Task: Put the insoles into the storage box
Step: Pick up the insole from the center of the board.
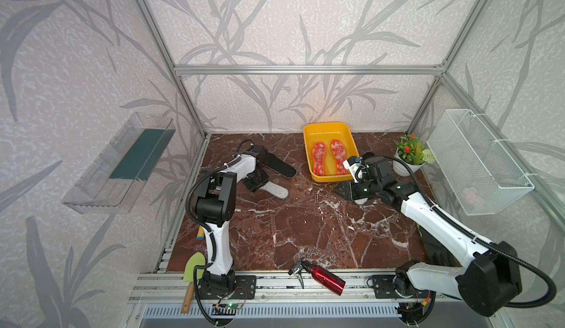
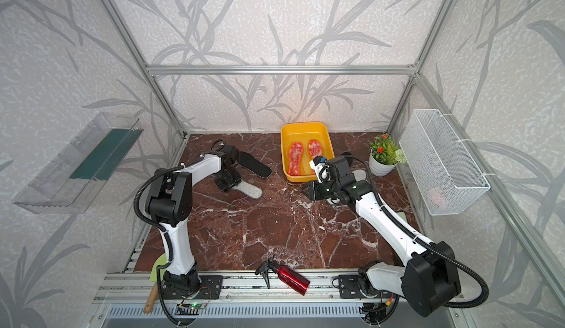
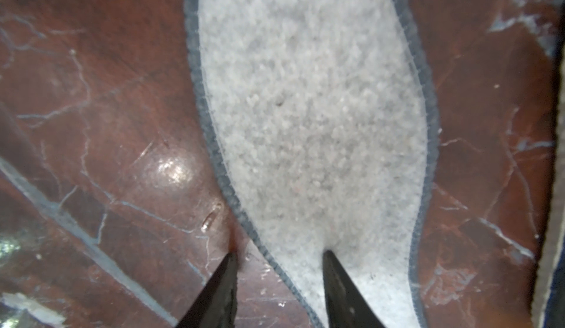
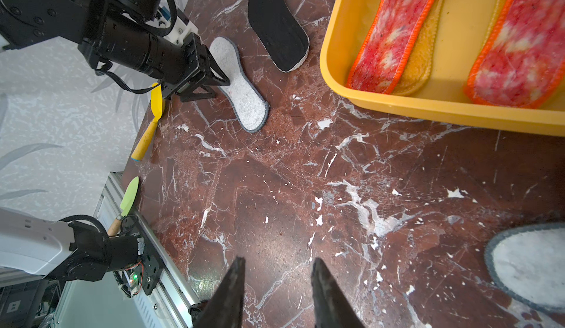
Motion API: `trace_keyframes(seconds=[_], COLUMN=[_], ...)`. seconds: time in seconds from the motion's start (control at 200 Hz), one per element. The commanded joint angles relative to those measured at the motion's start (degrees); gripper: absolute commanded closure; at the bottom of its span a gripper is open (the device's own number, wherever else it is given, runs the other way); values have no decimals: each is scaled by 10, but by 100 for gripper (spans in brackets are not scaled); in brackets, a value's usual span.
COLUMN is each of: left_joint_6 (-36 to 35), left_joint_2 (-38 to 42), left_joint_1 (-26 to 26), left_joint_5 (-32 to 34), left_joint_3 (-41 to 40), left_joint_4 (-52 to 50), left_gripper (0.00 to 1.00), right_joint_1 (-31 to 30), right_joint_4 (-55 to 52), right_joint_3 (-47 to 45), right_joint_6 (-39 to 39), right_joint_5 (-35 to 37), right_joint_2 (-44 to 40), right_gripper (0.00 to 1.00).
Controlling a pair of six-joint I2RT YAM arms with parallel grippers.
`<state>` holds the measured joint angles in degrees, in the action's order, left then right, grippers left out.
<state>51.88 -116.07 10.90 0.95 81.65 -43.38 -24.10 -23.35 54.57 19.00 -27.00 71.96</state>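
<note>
Wall, far left: clear tray (image 1: pixel 119 164) hangs on the side wall, well apart from the bench (image 1: pixel 290 228).
Bench left edge: yellow-handled tool (image 4: pixel 146 137) lies along it; green trowel (image 1: pixel 194 267) sits at the front corner beside the left arm's base.
Left arm pose: left arm (image 1: pixel 218 195) rises from the front rail, folds at the elbow and reaches back, wrist tipped steeply down.
Left grip: left fingers (image 3: pixel 334 280) stand a narrow gap apart, tips down. One tip is on the felt of a grey insole (image 3: pixel 305 112), the other on bare bench just beside its stitched edge; the insole lies flat.
Beside it: black insole (image 1: pixel 281 167) lies flat, between the left arm and the box.
Middle room: bare marble runs from the box's front to the red spray bottle (image 1: pixel 324 277) on the front rail.
Back centre: storage box (image 1: pixel 327 132) sits close to the back wall. Two red-orange insoles (image 1: pixel 318 158) lie side by side in it, a yellow insole (image 4: pixel 420 66) showing beneath one.
Right grip: right fingers (image 4: pixel 229 299) stand a narrow gap apart over bare bench, holding nothing.
Right arm pose: right arm (image 1: pixel 443 225) stretches low from the front right corner toward the box's front corner; a second grey insole (image 4: pixel 529 265) lies near the fingers.
Right edge: potted plant (image 1: pixel 408 164) stands near the back corner; wire basket (image 1: pixel 477 164) hangs on the side wall.
</note>
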Motion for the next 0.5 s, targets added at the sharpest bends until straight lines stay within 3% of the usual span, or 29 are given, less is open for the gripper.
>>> trace_keyframes(seconds=[0.0,0.165,0.495], left_joint_6=[-12,-18,-31], left_joint_2=[-15,-11,-11], left_joint_1=[-2,-3,-3], left_joint_5=[-7,-6,3], left_joint_3=[-12,-16,-19], left_joint_4=[-13,-13,-16], left_gripper=[65,80,87], right_joint_1=[-1,-1,-1], right_joint_4=[4,1,-9], right_joint_3=[3,5,12], right_joint_6=[5,7,3], right_joint_5=[8,11,21], right_joint_2=[-4,-4,-9], right_gripper=[63,63,63])
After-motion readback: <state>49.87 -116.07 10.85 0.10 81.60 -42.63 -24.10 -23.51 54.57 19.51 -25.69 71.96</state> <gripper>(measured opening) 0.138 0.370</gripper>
